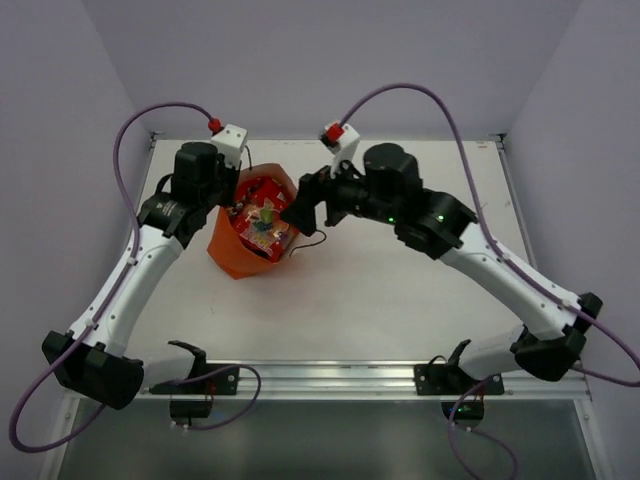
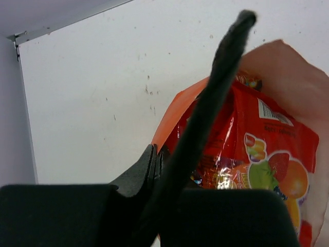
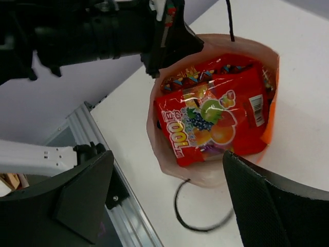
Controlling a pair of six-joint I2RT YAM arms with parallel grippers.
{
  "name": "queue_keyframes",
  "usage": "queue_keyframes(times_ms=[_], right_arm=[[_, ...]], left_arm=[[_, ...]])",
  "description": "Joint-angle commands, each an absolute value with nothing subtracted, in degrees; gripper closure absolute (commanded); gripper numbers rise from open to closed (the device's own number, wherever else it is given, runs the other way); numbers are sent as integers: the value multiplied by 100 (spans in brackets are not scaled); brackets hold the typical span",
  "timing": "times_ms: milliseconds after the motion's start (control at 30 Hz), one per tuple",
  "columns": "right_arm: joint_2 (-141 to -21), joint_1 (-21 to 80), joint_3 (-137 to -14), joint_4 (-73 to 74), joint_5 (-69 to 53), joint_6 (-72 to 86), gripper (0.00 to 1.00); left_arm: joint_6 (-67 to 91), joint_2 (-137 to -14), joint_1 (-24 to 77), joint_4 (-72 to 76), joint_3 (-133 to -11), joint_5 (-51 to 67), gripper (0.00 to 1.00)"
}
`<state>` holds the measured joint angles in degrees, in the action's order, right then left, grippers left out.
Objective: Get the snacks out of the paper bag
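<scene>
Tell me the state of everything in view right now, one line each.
left claw, shut, pinching the rim of the paper bag
right claw, open, empty, poised at the bag's mouth
paper bag, mouth open, not emptied
red fruit-print snack packet, on top inside the bag, untouched
cord handle, slack on the table

We are reading "100%" in large yellow characters, running sideways across the red snack packet (image 3: 216, 121) that is lying topmost inside the paper bag (image 3: 205, 176). We are also seeing a white barcode panel (image 3: 255, 109) on that packet, its print too small to read.
</scene>
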<state>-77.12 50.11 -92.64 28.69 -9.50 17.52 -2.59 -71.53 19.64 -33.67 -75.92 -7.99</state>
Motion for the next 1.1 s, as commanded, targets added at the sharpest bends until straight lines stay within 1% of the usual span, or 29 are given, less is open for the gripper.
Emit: queue_keyframes(times_ms=[0,133,233,300,400,567,733,833,867,933,967,1000,1033,1067], right_arm=[[-8383,5404,-9720,2496,-177,2644,11],[-9025,5809,-9914,2382,719,3233,10],[-9439,5818,-10054,2627,1203,3901,9],[-9588,5836,-10011,2593,1292,4192,8],[-9834,5871,-10151,2855,1651,4560,5],[-10212,5959,-10441,3409,1994,5334,4],[-10747,6064,-10959,4015,2232,5677,5],[-10933,6065,-11013,4244,2224,5756,7],[-11003,6064,-10978,4254,2215,5783,14],[-11039,6064,-10803,4202,2101,5792,24],[-11056,6064,-10750,4184,2005,5801,34],[-11057,6064,-10714,4175,1978,5801,40],[-11057,6064,-10670,4175,1960,5792,49],[-11013,6064,-10635,4149,1943,5757,70]], left_arm=[[-54,-6540,1942,-2636,-7445,-862,100],[298,-6223,1951,-2760,-7137,-703,100],[492,-5872,1951,-2751,-6918,-379,100],[571,-5775,1960,-2751,-6786,-98,100],[685,-5634,1978,-2760,-6628,-53,100],[870,-5634,2030,-2742,-6495,-26,100],[1063,-5713,2144,-2698,-6504,-88,100],[1142,-5713,2188,-2663,-6504,-141,100],[1151,-5722,2197,-2663,-6504,-141,100],[1160,-5748,2215,-2645,-6504,-167,100],[1151,-5748,2224,-2637,-6504,-210,100],[1143,-5765,2224,-2637,-6504,-211,100],[1134,-5766,2215,-2637,-6504,-220,100],[1125,-5774,2224,-2637,-6504,-237,100]])
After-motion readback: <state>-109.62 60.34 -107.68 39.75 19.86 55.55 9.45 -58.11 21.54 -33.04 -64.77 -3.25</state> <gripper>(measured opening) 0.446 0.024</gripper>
